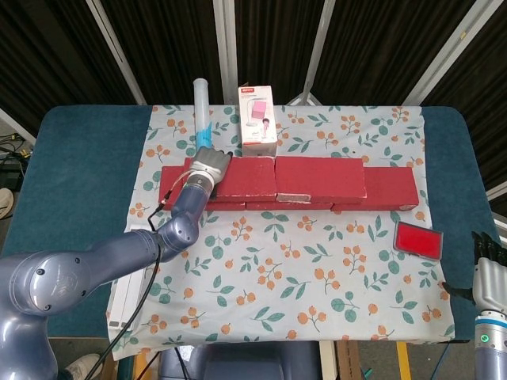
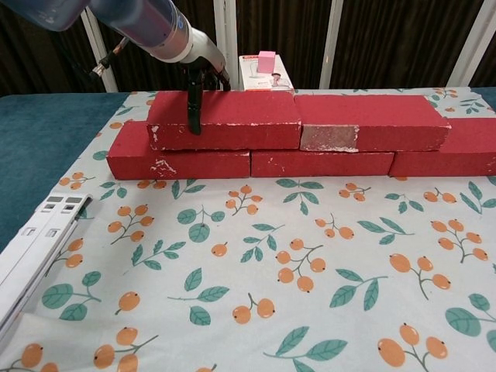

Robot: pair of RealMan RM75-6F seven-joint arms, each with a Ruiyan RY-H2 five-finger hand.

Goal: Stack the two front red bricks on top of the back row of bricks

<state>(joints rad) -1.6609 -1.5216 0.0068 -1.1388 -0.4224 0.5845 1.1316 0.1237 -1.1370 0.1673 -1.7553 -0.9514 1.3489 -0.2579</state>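
Note:
Two red bricks lie end to end on top of the back row (image 1: 389, 190): the upper left brick (image 1: 245, 179) (image 2: 244, 120) and the upper right brick (image 1: 319, 178) (image 2: 372, 122). My left hand (image 1: 208, 165) (image 2: 199, 77) grips the left part of the upper left brick, its thumb (image 2: 193, 113) down the front face and the other fingers over the back edge. The lower row (image 2: 178, 163) sticks out past the upper bricks at both ends. Low at the right table edge, my right hand (image 1: 489, 265) is open and holds nothing.
A white box with a pink picture (image 1: 257, 115) (image 2: 263, 70) and an upright clear tube (image 1: 202, 107) stand just behind the bricks. A flat red case (image 1: 417, 239) lies front right on the floral cloth (image 1: 301, 277). A white strip (image 2: 35, 232) lies along the cloth's left edge.

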